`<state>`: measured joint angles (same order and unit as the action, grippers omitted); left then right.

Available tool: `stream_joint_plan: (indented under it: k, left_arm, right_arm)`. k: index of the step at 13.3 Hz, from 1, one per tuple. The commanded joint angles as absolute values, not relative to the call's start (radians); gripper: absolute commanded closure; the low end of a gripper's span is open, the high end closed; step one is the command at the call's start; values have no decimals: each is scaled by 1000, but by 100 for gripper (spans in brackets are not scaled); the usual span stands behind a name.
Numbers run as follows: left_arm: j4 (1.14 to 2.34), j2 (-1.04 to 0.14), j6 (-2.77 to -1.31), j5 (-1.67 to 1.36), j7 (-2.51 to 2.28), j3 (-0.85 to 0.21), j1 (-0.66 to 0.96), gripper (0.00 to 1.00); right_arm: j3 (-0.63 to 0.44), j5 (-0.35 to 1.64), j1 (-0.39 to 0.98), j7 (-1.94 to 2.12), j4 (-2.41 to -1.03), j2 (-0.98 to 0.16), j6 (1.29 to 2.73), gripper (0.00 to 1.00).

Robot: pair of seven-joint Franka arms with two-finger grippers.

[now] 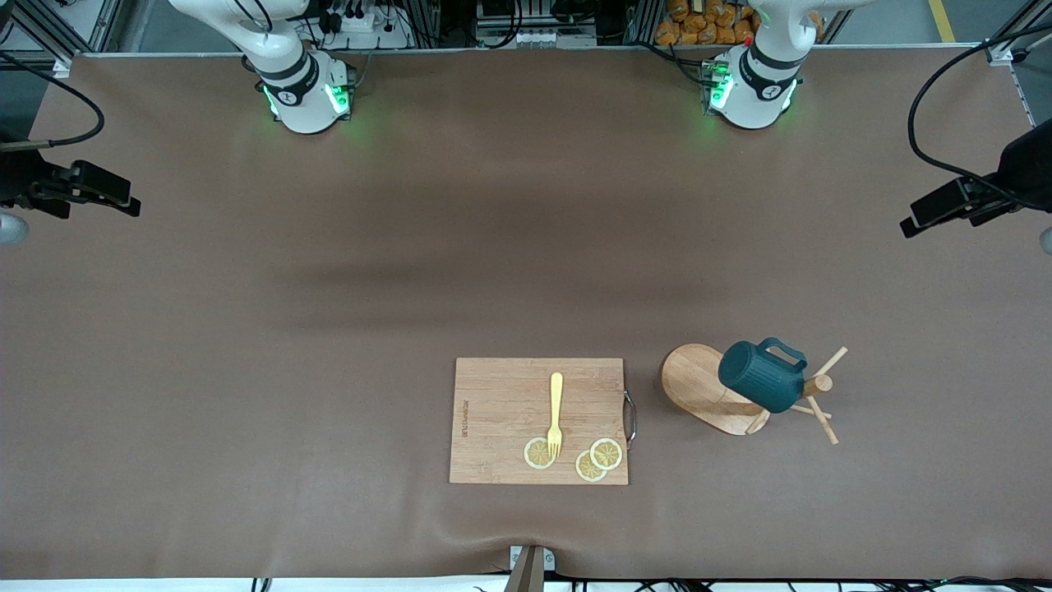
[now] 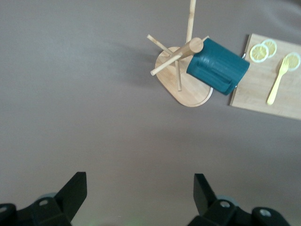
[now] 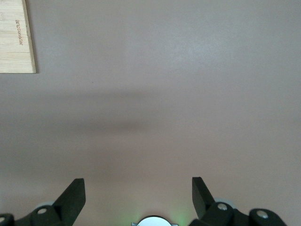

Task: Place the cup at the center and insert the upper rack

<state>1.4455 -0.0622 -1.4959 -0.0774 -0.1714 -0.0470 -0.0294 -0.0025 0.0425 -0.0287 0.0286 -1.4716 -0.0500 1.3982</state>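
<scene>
teal cup [image 1: 760,376] hangs on upper rack [image 1: 707,388], well apart from both arms' fingers.

Counting across the tabletop [image 1: 246,345]: one cup [image 1: 761,376], dark teal, and one upper rack [image 1: 707,393] of light wood. One cutting board [image 1: 501,411], rectangular. On it, one yellow fork [image 1: 555,413] and three lemon slices: one [image 1: 538,453], two [image 1: 589,467], three [image 1: 606,453]. Two arms overhead, so two tools: the left tool [image 2: 138,197] and the right tool [image 3: 138,197].
</scene>
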Motion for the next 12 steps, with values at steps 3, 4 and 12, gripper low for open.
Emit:
stream_joint_plan:
  k: [3,4,12]
  left_arm:
    - [1502,6,-1491,-9,-83,-32,6,0]
    - [1512,15,-1491,14,-83,-37,8,0]
    - [1601,86,-1493,46,-107,-74,20,0]
  right_arm:
    - [0,37,-32,29,-1473,-41,1393,0]
    - [2,37,-31,28,-1473,-41,1394,0]
    - [3,37,-31,29,-1473,-37,1393,0]
